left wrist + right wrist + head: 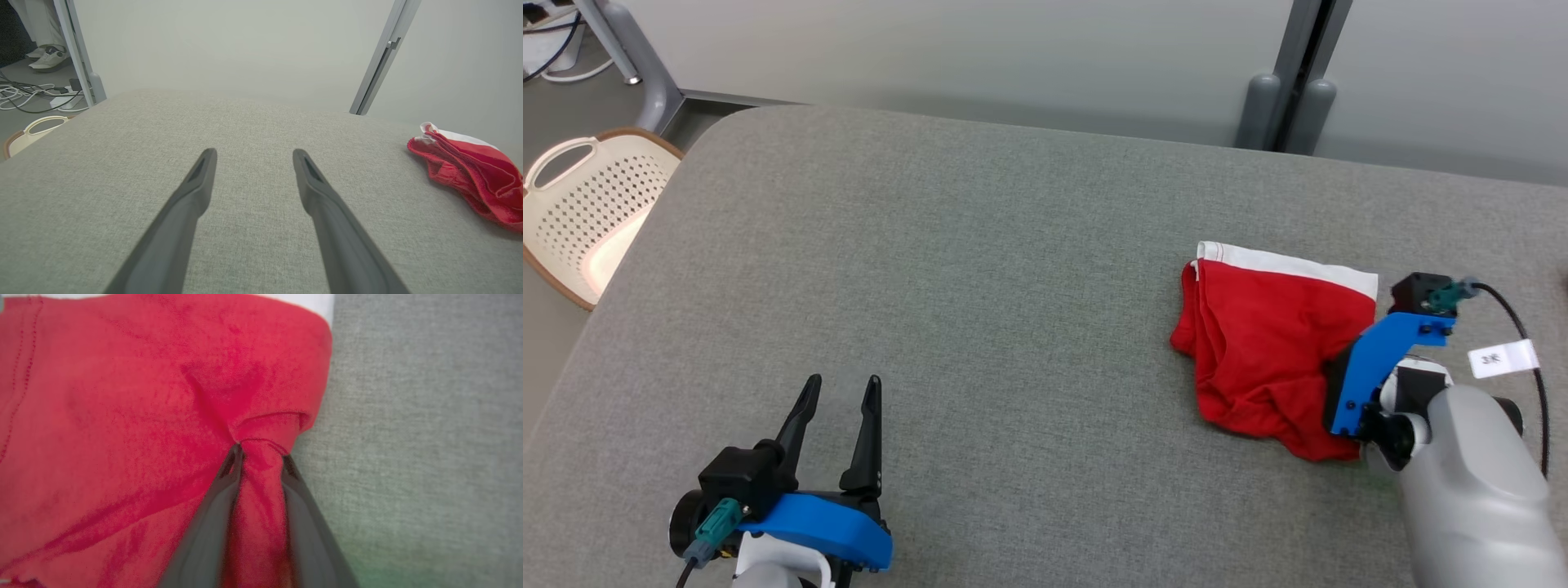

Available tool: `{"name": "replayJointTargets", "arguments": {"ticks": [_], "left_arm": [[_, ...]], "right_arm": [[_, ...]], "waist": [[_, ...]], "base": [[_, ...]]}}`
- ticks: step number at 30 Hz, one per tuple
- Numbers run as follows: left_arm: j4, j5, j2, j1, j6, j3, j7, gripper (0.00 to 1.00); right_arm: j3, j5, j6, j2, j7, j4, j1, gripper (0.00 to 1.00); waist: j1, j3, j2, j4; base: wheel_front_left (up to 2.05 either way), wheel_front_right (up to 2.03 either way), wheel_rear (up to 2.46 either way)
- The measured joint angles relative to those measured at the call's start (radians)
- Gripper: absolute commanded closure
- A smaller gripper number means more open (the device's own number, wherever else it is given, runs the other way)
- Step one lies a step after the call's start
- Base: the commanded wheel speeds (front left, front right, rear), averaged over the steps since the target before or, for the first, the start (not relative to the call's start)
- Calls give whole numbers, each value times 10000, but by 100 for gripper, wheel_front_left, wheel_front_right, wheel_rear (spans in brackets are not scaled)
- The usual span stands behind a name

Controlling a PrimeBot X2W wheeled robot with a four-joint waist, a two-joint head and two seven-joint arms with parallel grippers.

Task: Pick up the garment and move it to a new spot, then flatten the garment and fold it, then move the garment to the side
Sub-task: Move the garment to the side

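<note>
The garment (1266, 343) is a pair of red shorts with a white waistband, lying folded on the right part of the grey table (980, 269). My right gripper (261, 455) is down on the garment's right edge, shut on a bunched fold of red cloth (261, 490) pinched between its fingers. In the head view its blue mount (1380, 359) covers the fingers. My left gripper (841, 388) rests open at the lower left over bare table, far from the garment. In the left wrist view its fingers (196, 183) stand apart, with the garment (470, 167) off to the right.
A beige perforated basket (588, 212) sits on the floor past the table's left edge. Grey partition posts (1290, 98) stand behind the far edge. Cables (24, 94) and a person's feet (45, 57) are on the floor at far left. A white tag (1503, 358) hangs on the right arm's cable.
</note>
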Motion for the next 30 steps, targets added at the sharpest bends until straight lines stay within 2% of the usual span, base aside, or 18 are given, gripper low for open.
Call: {"name": "replayJointTargets", "arguments": {"ticks": [4, 8, 12, 15, 19, 25, 30], "left_arm": [[-42, 19, -40, 6, -13, 82, -12, 0], [-167, 81, -100, 41, -38, 151, -15, 0], [-347, 138, -134, 140, -40, 257, -13, 0], [-585, 105, -207, 144, -73, 387, -15, 0], [-905, 238, -207, -36, -117, 483, -25, 0], [-1266, 470, -257, -498, -136, 378, -25, 0], [-1350, 554, -232, -965, -192, 188, -25, 0]], "right_arm": [[408, -550, 4, 54, 63, -15, -120, 100], [1701, -943, 2, -297, 90, -272, -380, 100], [3367, -918, 0, -1131, 211, -786, -992, 100], [4537, -456, 0, -1848, 355, -1239, -1413, 100], [5914, 163, 0, -3095, 648, -1914, -1791, 100], [6880, 943, 0, -4445, 999, -2974, -2088, 100], [7603, 876, 0, -5710, 437, -3488, -2261, 100]], "waist": [[0, -81, 0, -189], [0, -134, 0, -476], [0, -128, 0, -871], [0, -46, 0, -1231], [0, 187, 0, -1730], [0, 818, -1, -2476], [1, 1529, 0, -3002]], "base": [[0, 0, 0], [0, 0, 0], [0, 0, 0], [0, 0, 0], [0, 0, 0], [0, 0, 0], [0, 0, 0]]}}
